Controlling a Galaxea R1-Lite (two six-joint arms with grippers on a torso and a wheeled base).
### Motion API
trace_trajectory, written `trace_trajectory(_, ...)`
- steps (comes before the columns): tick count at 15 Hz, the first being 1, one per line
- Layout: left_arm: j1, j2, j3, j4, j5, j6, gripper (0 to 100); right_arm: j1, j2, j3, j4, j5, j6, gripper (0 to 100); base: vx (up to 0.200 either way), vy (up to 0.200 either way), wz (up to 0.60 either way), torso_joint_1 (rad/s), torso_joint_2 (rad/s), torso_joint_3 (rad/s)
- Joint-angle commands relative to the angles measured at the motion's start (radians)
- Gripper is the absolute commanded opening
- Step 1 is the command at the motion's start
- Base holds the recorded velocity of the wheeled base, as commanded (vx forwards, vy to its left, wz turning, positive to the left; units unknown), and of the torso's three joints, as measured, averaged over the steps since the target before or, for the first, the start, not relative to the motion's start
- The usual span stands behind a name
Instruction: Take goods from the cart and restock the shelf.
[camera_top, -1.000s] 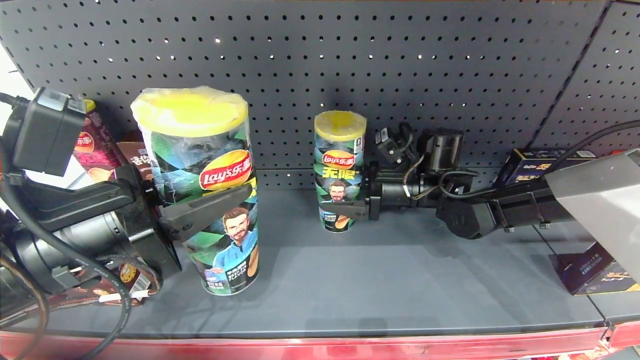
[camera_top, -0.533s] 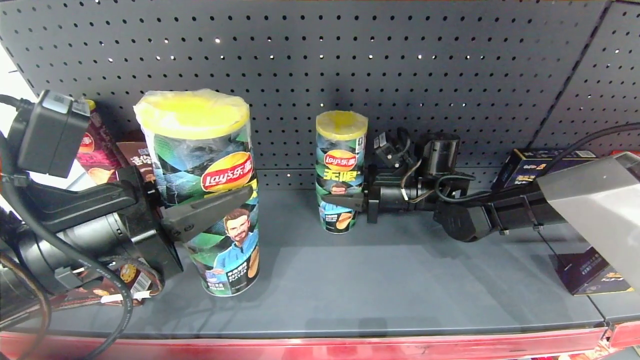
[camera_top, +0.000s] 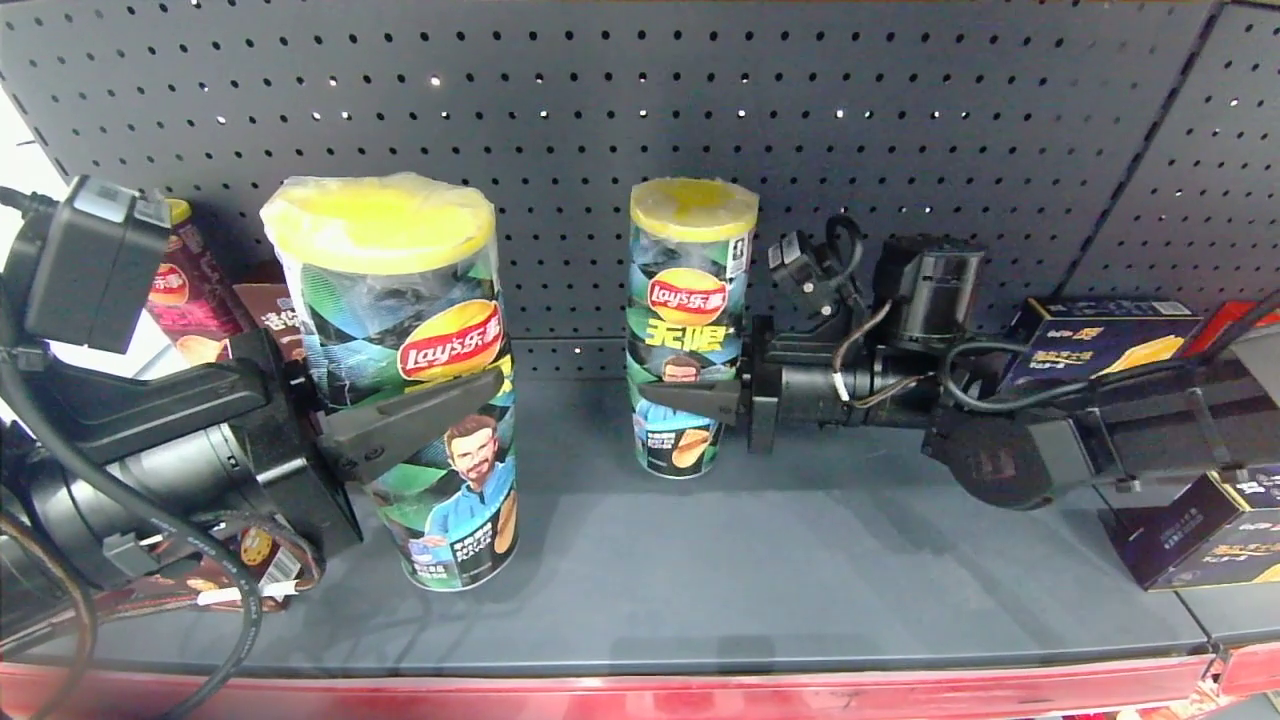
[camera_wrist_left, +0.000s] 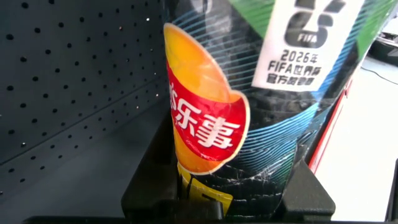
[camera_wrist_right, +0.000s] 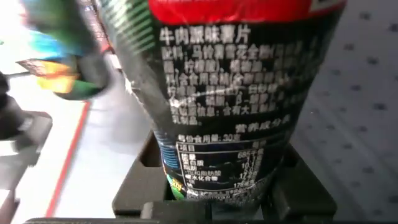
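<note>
Likely light, stiff yet dentable and slick in film wrap, the 2 cans suit mid-body holds: the left gripper (camera_top: 400, 405) clamps the near can (camera_top: 400, 320) at the shelf (camera_top: 800, 560) front, while the right gripper (camera_top: 688, 390) clamps the far can (camera_top: 690, 290) by the pegboard (camera_top: 900, 120).

Left can (camera_top: 400, 300) is toward the front of the shelf (camera_top: 800, 580), with packets (camera_top: 190, 290) tucked just behind it on its left. Right can (camera_top: 690, 290) is farther back at mid-shelf, close to the pegboard (camera_top: 900, 120), boxes (camera_top: 1100, 340) well off to its right.
</note>
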Motion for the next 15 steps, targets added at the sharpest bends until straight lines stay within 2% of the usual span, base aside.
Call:
trace_trajectory(1,-0.001,-0.002,0.001,0.000,0.001,0.000,0,0.071,-0.139,0.160,-0.041,-0.054,0.002,0,0.000,0.000,0.00,0.000,0.00,0.000)
trace_trajectory(7,-0.001,-0.002,0.001,0.000,-0.001,0.000,0,0.097,-0.191,0.458,-0.252,-0.068,-0.001,0,0.000,0.000,0.00,0.000,0.00,0.000)
trace_trajectory(9,-0.001,-0.002,0.001,0.000,-0.001,0.000,0,0.092,-0.174,0.495,-0.287,-0.068,-0.001,0,0.000,0.000,0.00,0.000,0.00,0.000)
trace_trajectory(15,-0.001,-0.002,0.003,0.000,0.002,0.000,0,0.069,-0.125,0.495,-0.299,-0.056,-0.007,0,0.000,0.000,0.00,0.000,0.00,0.000)
